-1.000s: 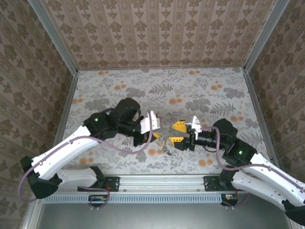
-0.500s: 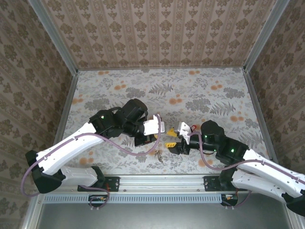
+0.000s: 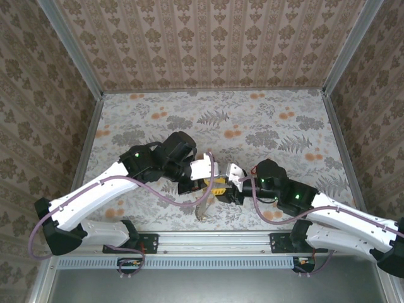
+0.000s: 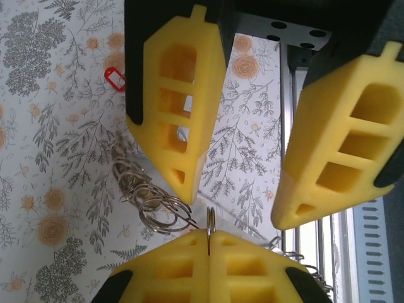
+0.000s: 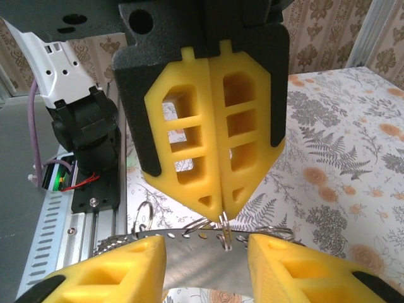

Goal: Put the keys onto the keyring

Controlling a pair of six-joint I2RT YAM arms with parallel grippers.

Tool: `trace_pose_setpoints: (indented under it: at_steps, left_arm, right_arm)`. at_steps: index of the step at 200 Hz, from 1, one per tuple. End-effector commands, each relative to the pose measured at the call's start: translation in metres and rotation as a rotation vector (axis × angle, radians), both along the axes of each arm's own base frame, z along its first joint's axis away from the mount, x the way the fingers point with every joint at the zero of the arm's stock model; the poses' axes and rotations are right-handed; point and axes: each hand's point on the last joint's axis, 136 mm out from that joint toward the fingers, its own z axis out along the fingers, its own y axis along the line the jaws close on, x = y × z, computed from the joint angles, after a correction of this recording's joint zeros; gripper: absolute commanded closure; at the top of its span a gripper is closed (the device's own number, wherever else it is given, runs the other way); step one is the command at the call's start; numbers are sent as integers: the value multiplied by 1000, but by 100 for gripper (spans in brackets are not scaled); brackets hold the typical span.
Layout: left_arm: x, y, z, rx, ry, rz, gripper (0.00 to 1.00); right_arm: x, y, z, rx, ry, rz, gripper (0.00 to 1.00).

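- Top view: the left gripper (image 3: 211, 184) and the right gripper (image 3: 228, 189) meet tip to tip, and the keyring (image 3: 203, 211) hangs just below them.
- Left wrist: the left fingers (image 4: 183, 265) are pressed together, pinching the keyring's thin wire. A red key (image 4: 115, 79) lies on the table (image 4: 50, 158), well apart.
- Right wrist: the right fingers (image 5: 126, 271) are spread, with the keyring between them.

I am seeing the left gripper (image 3: 213, 184) and the right gripper (image 3: 228, 189) facing tip to tip near the floral table's (image 3: 265, 120) near edge. The keyring (image 3: 203, 211) is showing as a grey metal tangle just below them.
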Motion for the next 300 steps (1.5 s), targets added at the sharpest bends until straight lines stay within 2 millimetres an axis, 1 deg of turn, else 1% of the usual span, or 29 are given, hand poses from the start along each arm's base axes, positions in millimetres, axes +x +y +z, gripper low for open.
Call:
trace_pose_setpoints:
  at_steps: [1,19,80,120,149,192,234,274,300]
  left_arm:
    - [-4,-6,19,-72,-29,-31,100]
    - [-5,-6,19,-74,-27,-32,100]
    - [-10,-6,20,-81,-13,-51,100]
    - [-11,-6,21,-85,-8,-58,100]
    - [-13,-5,21,-92,0,-59,100]
    - [-13,0,29,-144,9,-48,100]
    - [-16,7,34,-173,25,-52,100]
    - [-19,6,36,-182,41,-67,100]
    - [-19,5,34,-175,48,-71,100]
  right_arm:
    - [3,8,18,22,-54,2,64]
    - [4,11,16,6,-62,5,67]
    - [3,15,8,-38,-87,23,65]
    - [-4,17,10,-18,-122,56,65]
    - [-7,14,12,18,-150,64,63]
    - [-16,8,17,51,-156,85,62]
    - [-17,5,13,28,-148,85,62]
    - [-15,8,19,40,-167,86,65]
    - [-12,13,23,54,-172,92,70]
